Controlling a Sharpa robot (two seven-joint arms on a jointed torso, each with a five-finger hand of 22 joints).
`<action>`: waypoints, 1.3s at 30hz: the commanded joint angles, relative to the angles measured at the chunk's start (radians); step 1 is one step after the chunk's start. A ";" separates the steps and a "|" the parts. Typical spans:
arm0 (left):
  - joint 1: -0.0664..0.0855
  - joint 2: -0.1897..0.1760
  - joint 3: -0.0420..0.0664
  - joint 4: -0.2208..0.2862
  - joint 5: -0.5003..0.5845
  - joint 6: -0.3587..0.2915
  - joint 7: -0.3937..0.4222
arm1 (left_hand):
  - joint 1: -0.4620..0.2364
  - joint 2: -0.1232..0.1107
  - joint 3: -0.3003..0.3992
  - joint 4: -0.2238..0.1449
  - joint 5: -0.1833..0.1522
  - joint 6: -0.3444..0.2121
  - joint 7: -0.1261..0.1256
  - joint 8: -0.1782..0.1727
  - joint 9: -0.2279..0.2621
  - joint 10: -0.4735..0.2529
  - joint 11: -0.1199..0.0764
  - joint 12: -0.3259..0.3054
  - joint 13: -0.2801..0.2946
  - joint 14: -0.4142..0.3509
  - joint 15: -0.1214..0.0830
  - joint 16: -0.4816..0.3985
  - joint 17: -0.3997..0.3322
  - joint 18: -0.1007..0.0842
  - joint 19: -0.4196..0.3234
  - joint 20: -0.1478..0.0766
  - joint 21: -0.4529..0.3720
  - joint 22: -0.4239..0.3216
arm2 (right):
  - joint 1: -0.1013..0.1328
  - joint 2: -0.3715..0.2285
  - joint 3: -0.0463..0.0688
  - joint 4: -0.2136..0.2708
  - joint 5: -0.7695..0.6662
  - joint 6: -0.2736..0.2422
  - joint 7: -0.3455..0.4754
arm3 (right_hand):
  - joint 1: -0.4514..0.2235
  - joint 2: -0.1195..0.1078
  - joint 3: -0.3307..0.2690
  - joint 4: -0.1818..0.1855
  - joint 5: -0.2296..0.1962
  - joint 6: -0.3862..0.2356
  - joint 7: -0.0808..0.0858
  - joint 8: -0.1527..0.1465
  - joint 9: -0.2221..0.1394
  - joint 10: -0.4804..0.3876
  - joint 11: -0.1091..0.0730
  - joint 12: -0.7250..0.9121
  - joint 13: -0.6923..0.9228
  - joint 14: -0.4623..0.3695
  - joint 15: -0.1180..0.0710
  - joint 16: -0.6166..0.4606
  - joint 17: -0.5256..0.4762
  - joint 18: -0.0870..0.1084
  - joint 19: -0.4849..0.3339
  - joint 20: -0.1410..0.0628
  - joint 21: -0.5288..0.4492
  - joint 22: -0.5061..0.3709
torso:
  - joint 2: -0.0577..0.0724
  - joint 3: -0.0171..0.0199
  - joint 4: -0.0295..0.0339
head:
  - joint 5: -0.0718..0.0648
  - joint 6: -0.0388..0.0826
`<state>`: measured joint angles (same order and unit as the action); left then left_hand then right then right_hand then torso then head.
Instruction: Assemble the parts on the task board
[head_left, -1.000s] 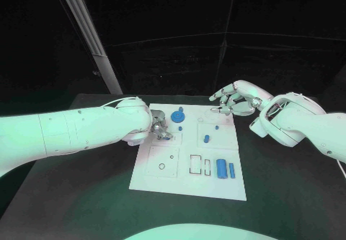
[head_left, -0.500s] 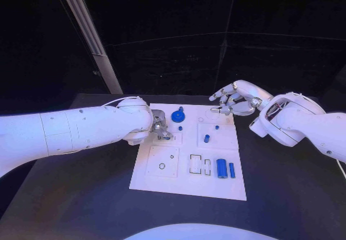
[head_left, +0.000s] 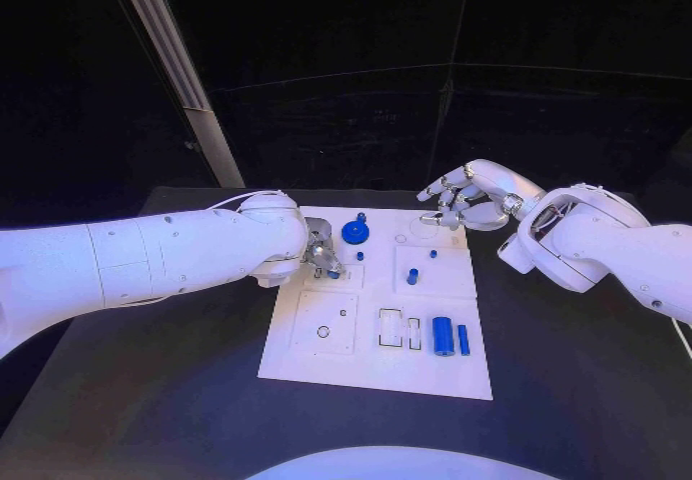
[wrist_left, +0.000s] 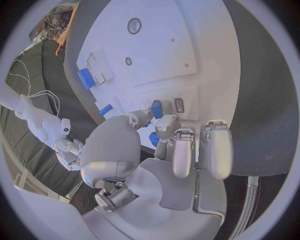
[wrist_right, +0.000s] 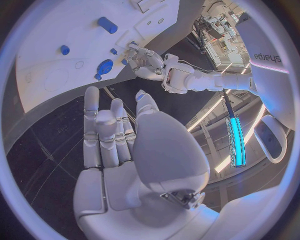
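Fingers of my silver left hand (head_left: 320, 254) were pinching a small blue peg (wrist_left: 157, 108) over the white plastic task board's (head_left: 378, 372) upper left. My right hand (head_left: 473, 195) hovered spread and empty past the far corner. Looked maybe half done: round blue knob (head_left: 355, 234) seated, fat blue cylinder (head_left: 443, 336) loose beside the open slots. Plenty of black table (head_left: 159, 400) around.

The left hand (head_left: 320, 252) has shifted slightly farther over the task board (head_left: 378, 370), toward a small blue part (head_left: 359, 256).
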<state>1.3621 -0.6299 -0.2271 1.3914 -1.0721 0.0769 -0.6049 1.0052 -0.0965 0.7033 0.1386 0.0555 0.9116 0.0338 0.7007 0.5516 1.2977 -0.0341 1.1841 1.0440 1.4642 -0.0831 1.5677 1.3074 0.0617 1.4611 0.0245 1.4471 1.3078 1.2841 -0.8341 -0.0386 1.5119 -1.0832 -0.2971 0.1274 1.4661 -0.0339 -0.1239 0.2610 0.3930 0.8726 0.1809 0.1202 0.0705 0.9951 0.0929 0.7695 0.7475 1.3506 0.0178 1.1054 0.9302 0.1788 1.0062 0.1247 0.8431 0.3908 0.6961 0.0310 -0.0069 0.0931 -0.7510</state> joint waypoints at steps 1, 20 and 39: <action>-0.004 0.003 -0.004 -0.005 -0.001 0.036 -0.019 | -0.012 -0.002 -0.004 0.006 -0.001 0.008 0.001 -0.005 0.000 0.008 0.001 0.008 0.002 0.107 -0.007 0.003 0.263 -0.015 0.012 -0.002 0.004 0.057 | 0.002 0.001 0.001 0.001 0.002 0.006 0.002 | 0.001 0.004 0.000 0.005 -0.006 -0.006 0.000 0.005 0.001 -0.009 0.001 0.004 -0.001 -0.006 0.001 -0.003 0.000 0.004 0.005 0.002 -0.007 -0.001 | 0.000 0.0002 0.0012 | 0.000 -0.001; -0.004 0.015 -0.004 -0.026 -0.001 0.039 -0.013 | -0.112 -0.030 -0.097 0.057 -0.002 0.035 -0.001 -0.014 -0.002 0.019 -0.001 0.017 0.013 0.107 -0.009 0.003 0.263 -0.016 0.016 -0.005 0.006 0.065 | 0.002 0.003 0.001 0.001 -0.003 0.010 0.000 | 0.029 0.001 -0.011 0.003 -0.037 -0.014 0.001 0.015 0.001 -0.017 0.002 0.017 -0.017 -0.008 0.002 -0.009 -0.005 0.004 0.009 0.002 -0.014 -0.005 | 0.000 0.0001 0.0010 | -0.003 -0.001; -0.003 0.009 -0.004 -0.018 -0.001 0.010 -0.002 | -0.140 -0.033 -0.269 0.121 -0.001 0.052 -0.009 -0.021 0.000 0.031 -0.007 0.026 0.028 0.107 -0.014 0.003 0.263 -0.019 0.024 -0.009 0.012 0.081 | 0.002 -0.001 0.001 0.001 -0.003 0.016 -0.005 | 0.020 0.005 -0.028 0.016 -0.056 -0.021 0.003 0.023 0.001 -0.021 0.005 0.028 -0.027 -0.010 0.004 -0.013 -0.008 0.004 0.010 0.004 -0.019 -0.008 | -0.001 -0.0003 0.0016 | -0.006 -0.001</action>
<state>1.3601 -0.6200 -0.2289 1.3704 -1.0725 0.0877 -0.6060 0.8629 -0.1340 0.4414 0.2592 0.0581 0.9579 0.0264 0.6822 0.5506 1.3188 -0.0411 1.2073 1.0706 1.4669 -0.0876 1.5677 1.3074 0.0618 1.4642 0.0214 1.4550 1.3078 1.2841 -0.8344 -0.0386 1.5114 -1.0848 -0.2883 0.1226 1.4857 -0.0298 -0.1461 0.2775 0.3405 0.8587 0.1814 0.1394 0.0704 0.9821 0.0986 0.7928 0.7215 1.3470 0.0213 1.0965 0.9236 0.1788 1.0102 0.1286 0.8278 0.3844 0.6957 0.0306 -0.0057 0.0871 -0.7519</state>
